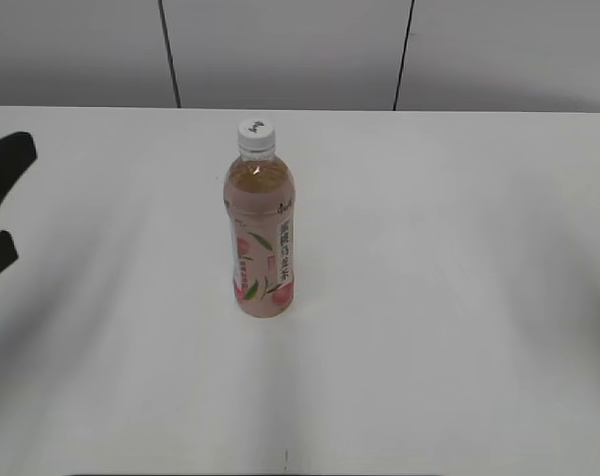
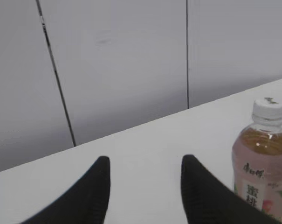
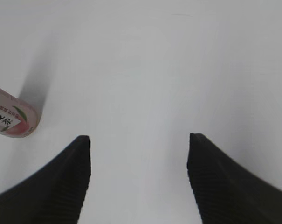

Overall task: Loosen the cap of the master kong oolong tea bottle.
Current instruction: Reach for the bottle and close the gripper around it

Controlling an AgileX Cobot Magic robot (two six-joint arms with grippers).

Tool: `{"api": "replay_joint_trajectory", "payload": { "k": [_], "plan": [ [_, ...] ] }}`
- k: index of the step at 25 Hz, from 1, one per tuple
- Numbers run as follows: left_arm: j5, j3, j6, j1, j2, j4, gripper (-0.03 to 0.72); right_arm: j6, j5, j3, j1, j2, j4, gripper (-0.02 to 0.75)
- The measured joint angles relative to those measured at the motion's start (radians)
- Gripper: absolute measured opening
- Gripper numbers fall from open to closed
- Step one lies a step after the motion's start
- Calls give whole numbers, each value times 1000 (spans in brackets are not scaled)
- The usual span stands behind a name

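Observation:
The master kong oolong tea bottle (image 1: 262, 233) stands upright in the middle of the white table, with amber tea and a pink peach label. Its white cap (image 1: 256, 133) is on the neck. In the left wrist view the bottle (image 2: 264, 179) and the cap (image 2: 269, 111) show at the right edge. In the right wrist view only the bottle's base (image 3: 10, 120) shows at the left. My left gripper (image 2: 145, 163) is open and empty, left of the bottle; its black fingers (image 1: 2, 203) show at the exterior view's left edge. My right gripper (image 3: 138, 140) is open and empty over bare table.
The white table (image 1: 428, 297) spreads all round the bottle. A grey panelled wall (image 1: 280, 50) with dark seams stands behind the table's far edge.

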Motion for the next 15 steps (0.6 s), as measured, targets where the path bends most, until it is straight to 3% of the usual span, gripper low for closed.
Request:
{"api": "replay_joint_trajectory", "payload": {
  "k": [5, 9, 15],
  "plan": [
    [-192, 0, -89, 0, 194, 170, 379, 0, 0, 0, 0, 0, 0, 494],
    [-361, 0, -131, 0, 376, 341, 400, 0, 0, 0, 0, 0, 0, 494],
    [-482, 0, -180, 0, 577, 380, 401, 0, 0, 0, 0, 0, 0, 494]
  ]
}}
